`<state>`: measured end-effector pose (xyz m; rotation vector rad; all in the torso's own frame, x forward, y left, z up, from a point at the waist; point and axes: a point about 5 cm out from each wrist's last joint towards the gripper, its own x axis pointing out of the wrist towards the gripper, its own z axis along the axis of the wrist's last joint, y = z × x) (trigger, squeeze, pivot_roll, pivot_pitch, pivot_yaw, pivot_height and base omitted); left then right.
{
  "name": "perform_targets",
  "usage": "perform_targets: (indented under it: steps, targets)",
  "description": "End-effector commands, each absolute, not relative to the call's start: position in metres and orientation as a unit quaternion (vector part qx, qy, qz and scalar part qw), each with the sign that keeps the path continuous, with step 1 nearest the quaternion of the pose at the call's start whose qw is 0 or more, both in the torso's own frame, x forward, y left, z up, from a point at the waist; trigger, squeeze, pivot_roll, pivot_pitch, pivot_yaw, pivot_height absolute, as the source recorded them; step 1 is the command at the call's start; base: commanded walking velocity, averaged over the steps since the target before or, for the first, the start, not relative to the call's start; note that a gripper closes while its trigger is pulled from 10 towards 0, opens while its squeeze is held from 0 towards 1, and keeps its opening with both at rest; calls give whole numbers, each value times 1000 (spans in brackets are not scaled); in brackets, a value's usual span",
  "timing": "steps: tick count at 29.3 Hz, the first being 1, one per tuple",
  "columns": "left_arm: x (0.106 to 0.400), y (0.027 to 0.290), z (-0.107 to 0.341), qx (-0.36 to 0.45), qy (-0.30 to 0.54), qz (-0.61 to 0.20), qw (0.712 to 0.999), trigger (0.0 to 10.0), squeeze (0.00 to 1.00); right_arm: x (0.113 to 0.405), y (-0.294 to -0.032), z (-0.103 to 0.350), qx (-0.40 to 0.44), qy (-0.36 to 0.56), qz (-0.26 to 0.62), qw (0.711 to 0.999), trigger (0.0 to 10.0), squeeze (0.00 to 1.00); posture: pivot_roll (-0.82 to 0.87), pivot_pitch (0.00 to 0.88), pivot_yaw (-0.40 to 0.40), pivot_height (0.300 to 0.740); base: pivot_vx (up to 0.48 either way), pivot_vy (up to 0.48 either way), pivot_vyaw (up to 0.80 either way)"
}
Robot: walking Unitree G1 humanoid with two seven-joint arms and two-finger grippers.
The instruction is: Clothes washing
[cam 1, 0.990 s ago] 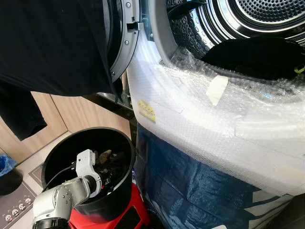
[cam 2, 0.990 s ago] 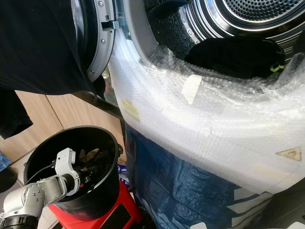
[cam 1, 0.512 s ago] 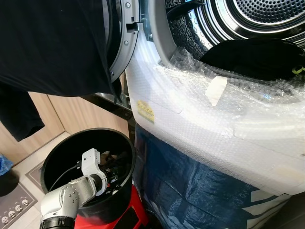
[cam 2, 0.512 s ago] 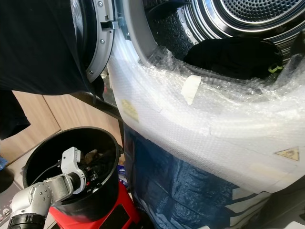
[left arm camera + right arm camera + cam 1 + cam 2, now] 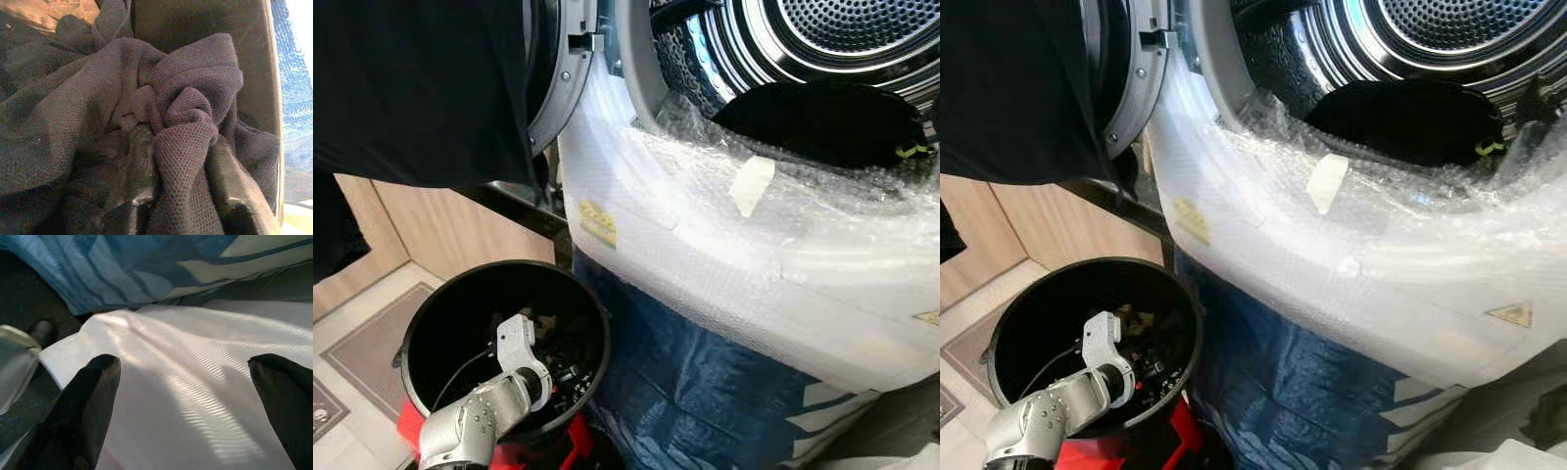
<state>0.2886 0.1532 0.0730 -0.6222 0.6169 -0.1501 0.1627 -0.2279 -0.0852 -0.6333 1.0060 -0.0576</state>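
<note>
Dark knit garment [image 5: 186, 112] bunched between left tool [image 5: 181, 196] fingers.

drum [image 5: 862, 29]: glossy perforated metal | washer front [image 5: 705, 255]: bubble wrap, shiny, dimpled | bucket [image 5: 431, 313]: smooth black plastic | garment [image 5: 190, 103]: dark, coarse knit cloth | sheet [image 5: 195, 382]: white, faintly ribbed sheen

You are looking at a home laundry corner: a front-loading washing machine [image 5: 705, 255] still wrapped in bubble wrap, its round door [image 5: 553, 78] swung open on a perforated steel drum [image 5: 852, 29], wood-panelled cabinets [image 5: 440, 230] beside it, a mat [image 5: 372, 343] on the pale tiled floor [image 5: 342, 446].
</note>
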Motion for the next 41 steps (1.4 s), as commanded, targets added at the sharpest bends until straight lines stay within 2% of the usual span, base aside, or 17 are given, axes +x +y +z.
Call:
perform_targets:
  steps: [1,4,6,8,9,16,18,20,25,31,37,41]
  targets:
    - [286,151,70,-303,303,-66,901,0,0,168,-236,-81,-306,464,-29,831,10000,0,5,106,-120,740,0,0,0]
    - [286,158,75,-307,285,-43,907,0,0,174,-237,-78,-302,461,-34,834,10000,0,17,101,-129,740,0,0,0]
    - [287,171,83,-320,254,13,913,0,0,178,-237,-76,-304,456,-31,836,10000,0,39,107,-135,740,0,0,0]
    - [273,214,86,-325,219,178,902,0,0,182,-236,-75,-310,454,-20,835,10000,0,91,123,-145,740,0,0,0]
    - [268,222,87,-326,211,210,897,0,0,182,-236,-75,-310,454,-20,835,10000,0,91,123,-145,740,0,0,0]
    - [247,265,83,-296,199,322,877,0,0,183,-230,-76,-306,457,-11,835,10000,0,104,131,-146,740,0,0,0]
    - [246,267,83,-294,199,330,874,0,0,183,-230,-76,-306,457,-12,835,10000,0,104,131,-146,740,0,0,0]
    - [238,276,82,-275,199,393,855,0,0,180,-231,-77,-306,458,-13,834,10000,0,91,123,-136,740,0,0,0]
    - [233,287,93,-232,175,436,852,0,0,176,-233,-78,-306,464,-17,831,10000,0,99,118,-134,740,0,0,0]
    - [221,295,92,-203,185,474,837,0,0,173,-231,-81,-306,470,-13,828,10000,0,117,113,-126,740,0,0,0]
    - [215,313,94,-181,180,500,827,0,0,180,-225,-79,-307,462,-7,832,10000,0,133,101,-119,740,0,0,0]
    - [213,324,109,-132,150,519,831,0,0,185,-221,-77,-303,457,-4,836,10000,0,135,99,-116,740,0,0,0]
